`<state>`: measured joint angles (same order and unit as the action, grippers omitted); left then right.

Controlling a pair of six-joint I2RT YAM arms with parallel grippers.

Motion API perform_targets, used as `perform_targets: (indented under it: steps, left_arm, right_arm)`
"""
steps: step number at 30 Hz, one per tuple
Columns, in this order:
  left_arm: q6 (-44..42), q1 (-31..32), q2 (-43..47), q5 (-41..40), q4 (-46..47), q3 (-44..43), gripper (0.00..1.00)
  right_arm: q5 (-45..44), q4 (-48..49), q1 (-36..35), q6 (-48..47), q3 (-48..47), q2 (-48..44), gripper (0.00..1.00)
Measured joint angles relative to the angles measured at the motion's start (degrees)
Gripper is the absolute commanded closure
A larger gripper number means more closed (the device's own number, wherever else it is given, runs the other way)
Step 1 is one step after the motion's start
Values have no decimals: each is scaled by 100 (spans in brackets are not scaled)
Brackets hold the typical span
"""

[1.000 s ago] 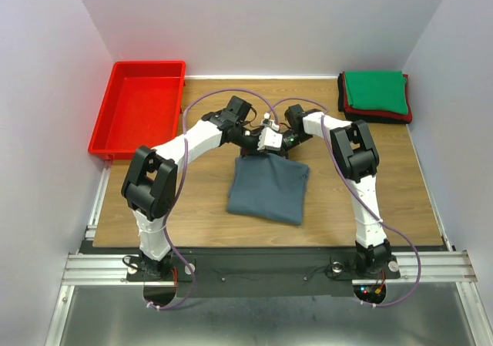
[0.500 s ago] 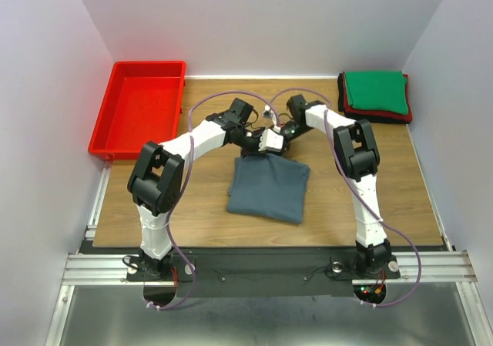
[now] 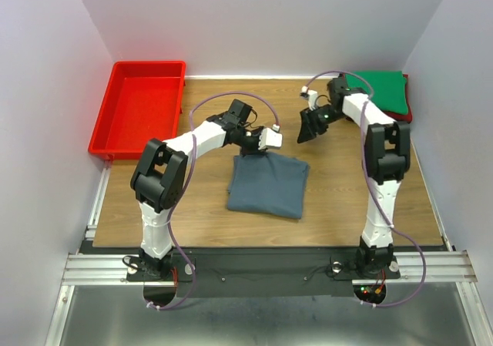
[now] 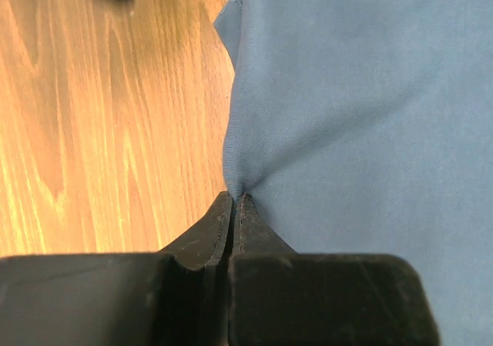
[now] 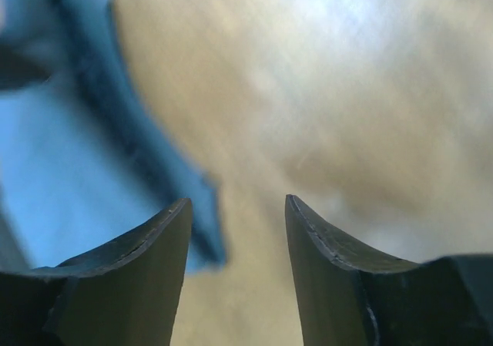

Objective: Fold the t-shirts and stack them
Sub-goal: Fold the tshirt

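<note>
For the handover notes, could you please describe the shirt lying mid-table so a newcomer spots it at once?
At the middle of the wooden table lies a folded slate blue-grey t-shirt, its far edge pinched in the left claw. Unlike the green-topped stack in the far right corner, it lies alone.

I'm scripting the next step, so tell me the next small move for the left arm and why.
Probably open the left gripper and lift off. Its jaws are pinched shut on the far edge of the blue-grey t-shirt, which lies folded flat on the table, while the right gripper stands open, clear of the cloth.
</note>
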<state>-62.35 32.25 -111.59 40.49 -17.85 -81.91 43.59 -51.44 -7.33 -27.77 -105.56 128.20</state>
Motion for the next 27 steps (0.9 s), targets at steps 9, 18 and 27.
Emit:
perform_targets:
  steps: [9, 18, 27]
  left_arm:
    - [203, -9, -208, -192, 195, 2, 55]
    - [638, -278, -114, -317, 144, 22, 50]
    - [1174, -219, 1307, -105, 105, 616, 50]
  right_arm:
    - [470, -299, 52, -166, 1012, -813, 37]
    - [483, -409, 13, -313, 1366, -774, 38]
    - [546, -505, 13, -505, 1591, -774, 41]
